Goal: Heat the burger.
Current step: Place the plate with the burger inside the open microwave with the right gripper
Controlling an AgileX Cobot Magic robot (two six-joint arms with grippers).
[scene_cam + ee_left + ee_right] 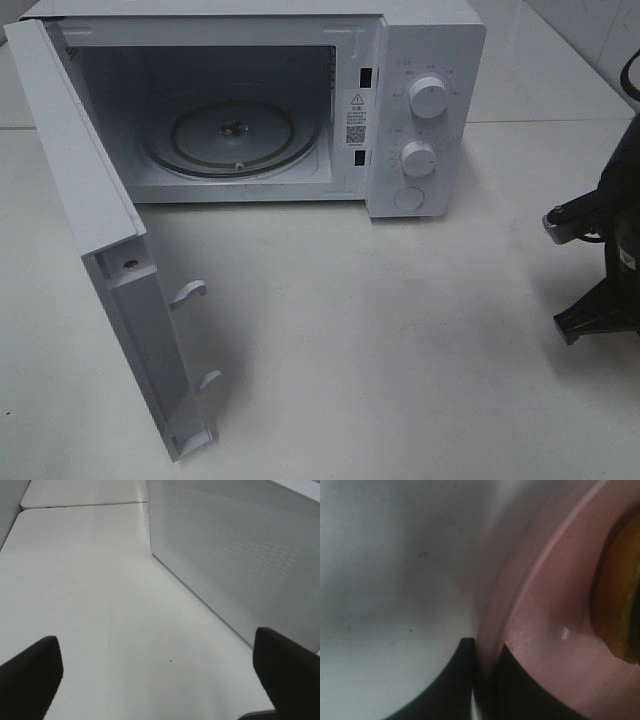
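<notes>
While right jaws clamp smooth pink plate (555, 605) rim, golden burger (622, 590) atop, left jaws splayed.

The oven (425, 120) mouth was wide open, and we saw inside only the flat turntable (232, 140), so the room above it was free. The door (90, 200) stood swung out on the left like a wall, its two hooks (188, 292) pointing into the passage. The table (400, 350) in front was bare up to the right arm (605, 260) at the edge; the right gripper (485, 677) pinched the plate (545, 630) rim. The left gripper (155, 675), jaws wide, was near the outer face of the door, with open table on its other side.
</notes>
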